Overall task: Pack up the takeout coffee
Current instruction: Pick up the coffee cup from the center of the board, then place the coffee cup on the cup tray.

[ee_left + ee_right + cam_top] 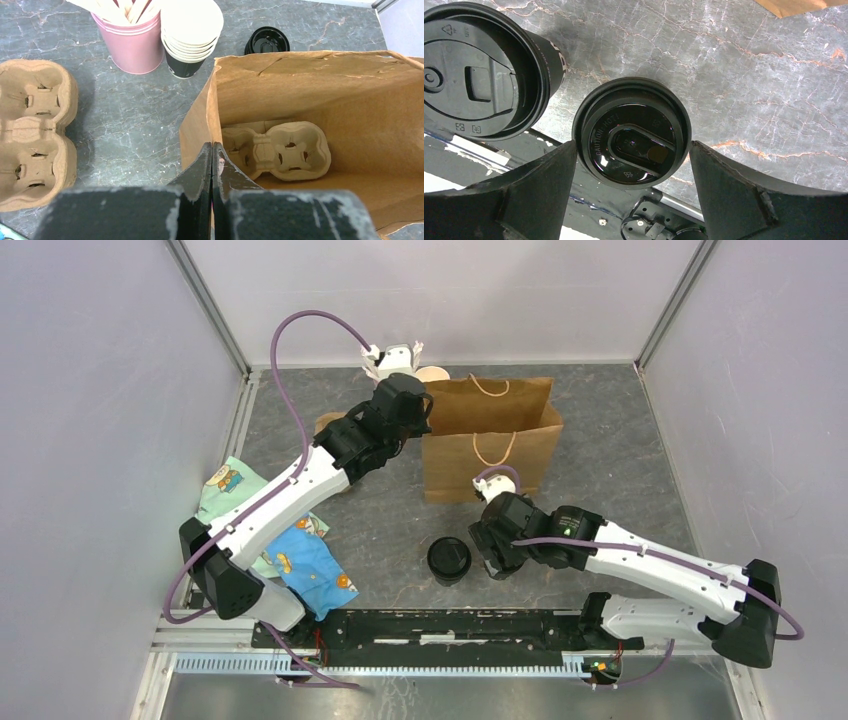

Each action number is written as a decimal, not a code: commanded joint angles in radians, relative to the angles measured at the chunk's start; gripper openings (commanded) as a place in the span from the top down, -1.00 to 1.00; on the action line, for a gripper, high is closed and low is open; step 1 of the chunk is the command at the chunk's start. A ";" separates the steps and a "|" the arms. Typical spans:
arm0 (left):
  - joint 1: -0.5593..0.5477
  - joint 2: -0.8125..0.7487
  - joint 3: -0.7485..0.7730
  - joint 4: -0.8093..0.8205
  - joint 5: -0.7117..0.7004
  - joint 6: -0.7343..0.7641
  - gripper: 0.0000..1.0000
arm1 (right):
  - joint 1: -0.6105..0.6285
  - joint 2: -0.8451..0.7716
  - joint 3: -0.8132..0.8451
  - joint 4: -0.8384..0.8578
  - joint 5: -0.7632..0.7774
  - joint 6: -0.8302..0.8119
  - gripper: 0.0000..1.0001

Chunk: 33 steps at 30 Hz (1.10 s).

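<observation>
Fingers of the right gripper (631, 150) spread around the glossy round-lidded takeout coffee (631, 131); the left gripper (212, 155) pinches the brown paper bag (320, 85) at its nine-o'clock rim

A brown bag (490, 445) stood on the counter (610, 450). The right claw (490, 552) hung just beside a black lidded cup (449, 560).

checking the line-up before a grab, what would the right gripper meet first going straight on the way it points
Probably the lid of the lidded black cup, centred between the right gripper's open fingers, though depth is unclear. The other lidded cup lies off to the side.
</observation>
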 commanded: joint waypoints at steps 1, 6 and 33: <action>0.002 0.019 0.034 -0.002 -0.001 0.018 0.96 | -0.009 0.004 0.006 0.022 0.035 0.014 -0.77; 0.002 0.020 0.035 0.002 0.002 0.022 0.96 | -0.021 -0.001 -0.015 0.030 0.021 0.015 -0.72; 0.002 0.063 0.191 -0.170 0.001 -0.018 -0.41 | -0.031 -0.127 0.161 -0.027 -0.027 -0.223 0.45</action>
